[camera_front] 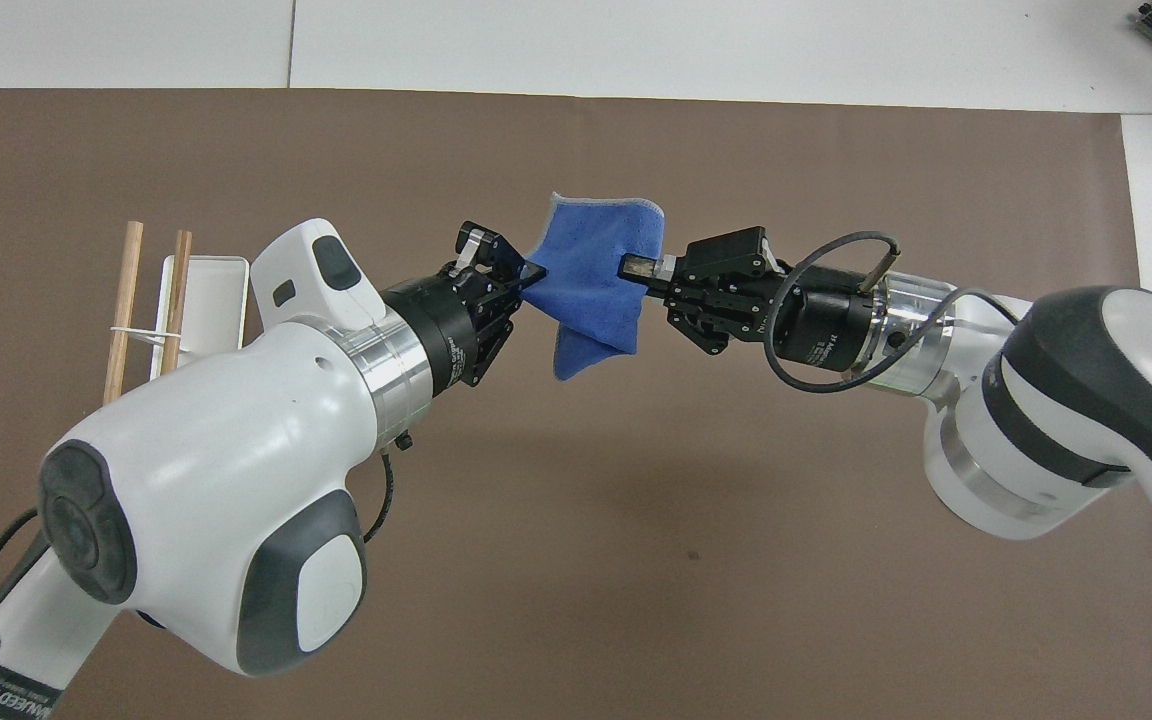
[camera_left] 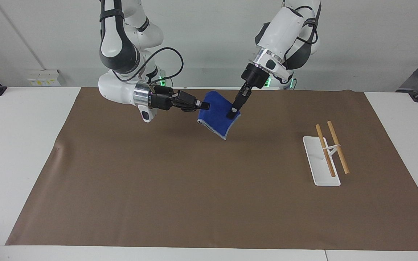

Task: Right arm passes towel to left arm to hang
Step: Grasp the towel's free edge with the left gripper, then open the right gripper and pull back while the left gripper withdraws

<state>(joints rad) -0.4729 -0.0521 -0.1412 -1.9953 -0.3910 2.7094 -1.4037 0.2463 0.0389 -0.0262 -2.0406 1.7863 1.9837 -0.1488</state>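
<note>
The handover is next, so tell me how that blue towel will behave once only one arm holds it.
The towel is probably floppy: pinched between the left tool and the right tool, its free corner already droops. It looks light, since fingertip pinches hold it off the mat. Held by one tool, it will likely hang and swing.

Towel (camera_left: 216,116): blue terry cloth, nap rough, matt. Mat (camera_left: 194,188) on the surface: brown, matt, paper-like, smooth. Rack rods (camera_left: 332,148): bare wood; rack base (camera_left: 319,170): white, smooth. Arm shells (camera_front: 226,500): glossy white plastic; wrist rings (camera_front: 386,375): brushed metal
</note>
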